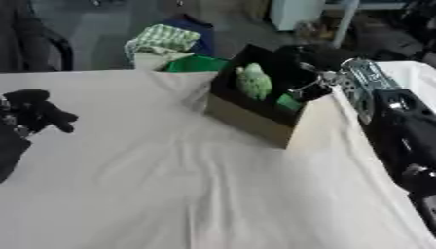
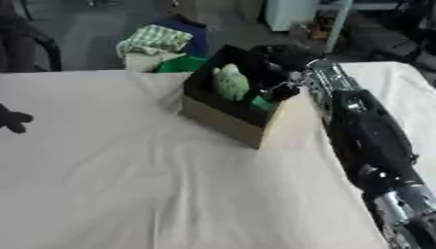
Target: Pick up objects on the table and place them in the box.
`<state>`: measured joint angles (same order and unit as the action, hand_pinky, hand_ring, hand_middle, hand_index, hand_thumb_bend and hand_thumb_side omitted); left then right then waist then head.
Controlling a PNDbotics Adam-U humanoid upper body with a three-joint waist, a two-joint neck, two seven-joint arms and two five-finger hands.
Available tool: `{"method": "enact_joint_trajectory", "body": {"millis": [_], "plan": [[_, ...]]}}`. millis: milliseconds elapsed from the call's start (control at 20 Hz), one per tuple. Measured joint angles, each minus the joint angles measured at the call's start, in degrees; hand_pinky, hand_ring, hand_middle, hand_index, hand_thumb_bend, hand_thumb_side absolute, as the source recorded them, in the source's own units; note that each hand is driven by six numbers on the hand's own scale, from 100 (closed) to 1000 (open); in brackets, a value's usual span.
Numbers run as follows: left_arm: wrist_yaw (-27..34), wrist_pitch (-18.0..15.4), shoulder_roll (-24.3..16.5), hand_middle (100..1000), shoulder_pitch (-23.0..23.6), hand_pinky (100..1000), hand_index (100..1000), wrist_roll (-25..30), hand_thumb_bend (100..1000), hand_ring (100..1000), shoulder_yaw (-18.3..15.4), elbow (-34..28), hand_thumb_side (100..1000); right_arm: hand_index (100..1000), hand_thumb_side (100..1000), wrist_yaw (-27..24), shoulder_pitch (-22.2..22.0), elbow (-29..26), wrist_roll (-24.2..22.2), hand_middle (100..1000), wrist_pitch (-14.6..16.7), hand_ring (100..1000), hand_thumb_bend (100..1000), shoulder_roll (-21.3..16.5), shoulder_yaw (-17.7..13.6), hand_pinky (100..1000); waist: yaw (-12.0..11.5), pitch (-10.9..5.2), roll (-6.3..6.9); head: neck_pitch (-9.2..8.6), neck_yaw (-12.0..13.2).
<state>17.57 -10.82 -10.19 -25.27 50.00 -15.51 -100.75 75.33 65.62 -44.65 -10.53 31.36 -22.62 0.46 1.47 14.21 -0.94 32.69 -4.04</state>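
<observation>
A brown cardboard box with a dark inside stands at the back right of the white-clothed table. A pale green soft object stands inside it, and a smaller darker green thing lies beside that. My right hand reaches into the box from the right, with its fingers stretched down and left, just right of the pale green object and apart from it. My left hand hovers at the table's left edge, black, with relaxed fingers and nothing in it.
My right arm lies along the table's right side. Behind the table's far edge are a green checkered cloth, a green bag and a dark chair at the far left.
</observation>
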Motion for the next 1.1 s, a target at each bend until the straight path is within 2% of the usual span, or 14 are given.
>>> {"method": "enact_joint_trajectory", "body": {"millis": [200, 250, 400, 600, 650, 750, 850, 1000, 1100], "plan": [[-0.25, -0.13, -0.04, 640, 0.07, 812, 861, -0.12, 100, 634, -0.3, 0.02, 744, 988, 140, -8.99, -2.31, -8.0, 1.61, 911, 2.49, 827, 100, -2.65, 1.41, 861, 1.25, 0.02, 0.51, 0.01, 1.11], [-0.29, -0.19, -0.05, 642, 0.07, 812, 860, -0.17, 100, 634, -0.35, 0.04, 745, 985, 111, -12.39, -3.22, -10.64, 2.07, 901, 3.04, 816, 100, -3.53, 1.9, 858, 1.61, 0.09, 0.65, 0.01, 1.47], [-0.43, -0.33, -0.43, 646, 0.08, 812, 859, -0.24, 100, 638, -0.59, 0.36, 746, 978, 100, -24.05, -6.72, -19.97, 2.77, 883, 3.75, 798, 100, -6.46, 3.34, 854, 2.84, 0.36, 1.15, 0.01, 2.89], [-0.44, -0.74, -0.53, 662, 0.0, 812, 857, -0.58, 100, 653, -0.7, 0.78, 747, 962, 112, -40.78, -14.5, -34.74, 2.79, 837, 2.08, 749, 100, -9.81, 3.56, 834, 5.11, 0.82, 2.39, 0.0, 5.0], [-0.44, -0.86, -0.53, 665, -0.04, 810, 854, -0.7, 100, 656, -0.76, 0.92, 745, 958, 304, -44.76, -16.52, -38.4, 2.78, 819, 1.03, 728, 100, -10.08, 3.08, 828, 5.67, 0.93, 2.68, -0.01, 5.49], [-0.44, -1.13, -0.53, 667, -0.08, 809, 851, -0.97, 100, 658, -0.93, 1.19, 745, 956, 420, -52.31, -20.37, -44.79, 3.0, 804, -1.23, 713, 100, -9.85, 1.94, 825, 6.82, 1.09, 3.19, -0.01, 6.53], [-0.43, -1.42, -0.54, 672, -0.12, 808, 847, -1.28, 100, 662, -0.96, 1.52, 744, 949, 495, -59.64, -24.46, -50.47, 3.39, 781, -3.41, 695, 100, -8.62, 0.49, 819, 8.35, 1.28, 3.91, 0.02, 7.65], [-0.34, -1.85, -0.53, 672, -0.44, 806, 841, -1.71, 100, 663, -0.94, 1.89, 739, 925, 518, -68.2, -30.45, -57.26, 4.16, 753, -6.29, 673, 100, -5.85, -1.49, 812, 9.93, 1.33, 5.01, 0.83, 9.04], [-0.14, -2.13, -0.53, 672, -0.46, 805, 838, -1.98, 100, 663, -0.93, 2.16, 738, 920, 527, -71.56, -34.53, -60.59, 4.41, 748, -7.64, 665, 100, -3.85, -2.13, 811, 10.59, 1.46, 5.2, 1.64, 9.73]]}}
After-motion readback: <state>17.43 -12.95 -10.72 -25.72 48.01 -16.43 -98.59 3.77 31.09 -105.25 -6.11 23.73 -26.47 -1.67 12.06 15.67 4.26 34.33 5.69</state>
